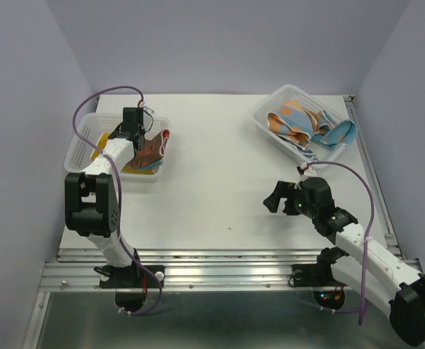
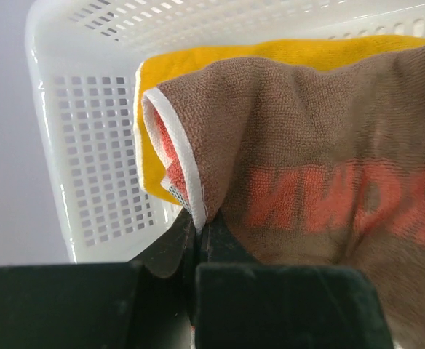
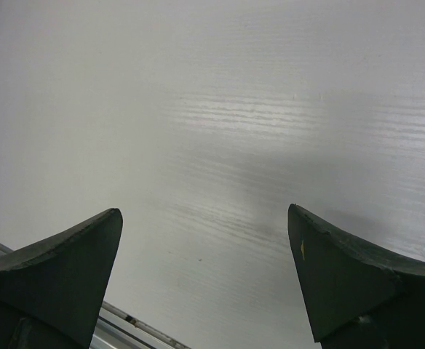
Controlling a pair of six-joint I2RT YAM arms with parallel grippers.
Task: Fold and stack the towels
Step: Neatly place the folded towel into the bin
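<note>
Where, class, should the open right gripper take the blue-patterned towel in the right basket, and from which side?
Probably its overhanging end: the blue-patterned towel spills over the near right rim of the right basket. Coming from above on that outer side, the right gripper could pinch it clear of the wall.

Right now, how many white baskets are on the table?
2. One basket sits far left, holding a yellow towel and the brown towel pinched by the left gripper. The other basket sits far right, full of patterned towels. None appears hidden.
</note>
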